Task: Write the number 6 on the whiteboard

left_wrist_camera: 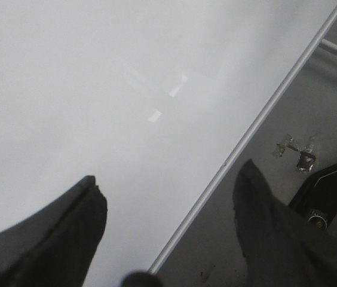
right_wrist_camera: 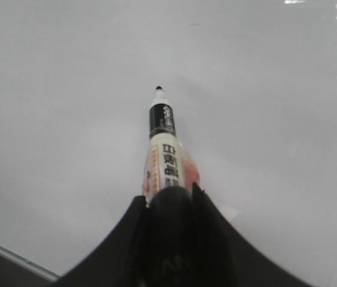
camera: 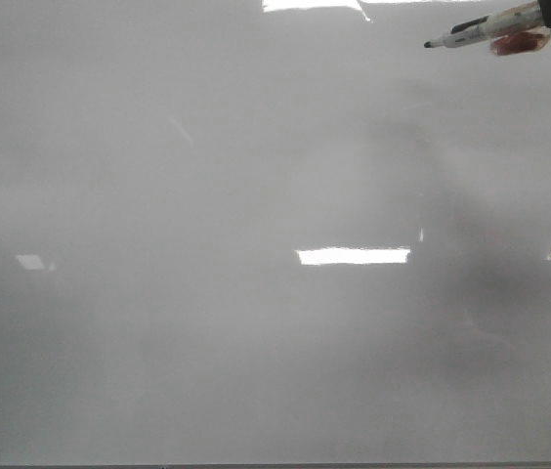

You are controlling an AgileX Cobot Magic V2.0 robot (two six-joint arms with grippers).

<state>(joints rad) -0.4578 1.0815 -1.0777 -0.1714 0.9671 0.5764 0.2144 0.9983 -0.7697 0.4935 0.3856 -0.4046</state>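
Clamped in our right fingers [right_wrist_camera: 169, 194], the marker [right_wrist_camera: 164, 149] hovers at the front view's upper right over the blank whiteboard [camera: 207, 195], left fingers [left_wrist_camera: 168, 233] apart, number 6 unwritten.

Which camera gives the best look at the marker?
The right wrist view: the marker runs lengthwise from the right gripper to its uncapped tip, label showing. The front view shows it small in the top right corner. The left wrist view doesn't show it.

1 whiteboard [camera: 207, 195], 1 marker [camera: 481, 29], and 2 grippers: the right gripper [right_wrist_camera: 167, 194] and the left gripper [left_wrist_camera: 168, 206]. 0 digits show on the board.
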